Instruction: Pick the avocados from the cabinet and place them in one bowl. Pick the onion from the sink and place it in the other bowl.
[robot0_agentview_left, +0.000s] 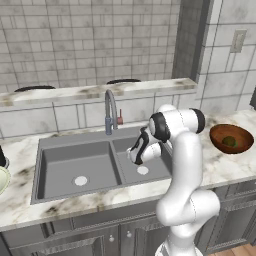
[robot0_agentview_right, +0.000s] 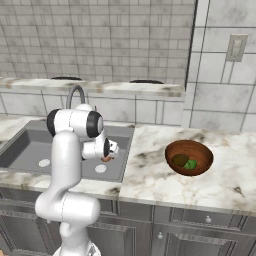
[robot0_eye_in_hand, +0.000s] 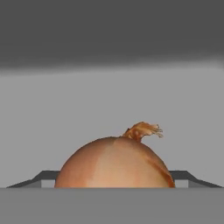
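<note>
Altogether two avocados (bowled), one onion.

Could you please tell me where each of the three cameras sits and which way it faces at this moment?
Left base view: behind the arm, left; looks forward and down on the sink; arm rises lower right.
Right base view: behind, right; over the sink and the reddish-brown bowl with both avocados; arm lower left.
Hand view: on the hand, along the claw, close on the onion.
Both base views share sink, bowl, arm.
</note>
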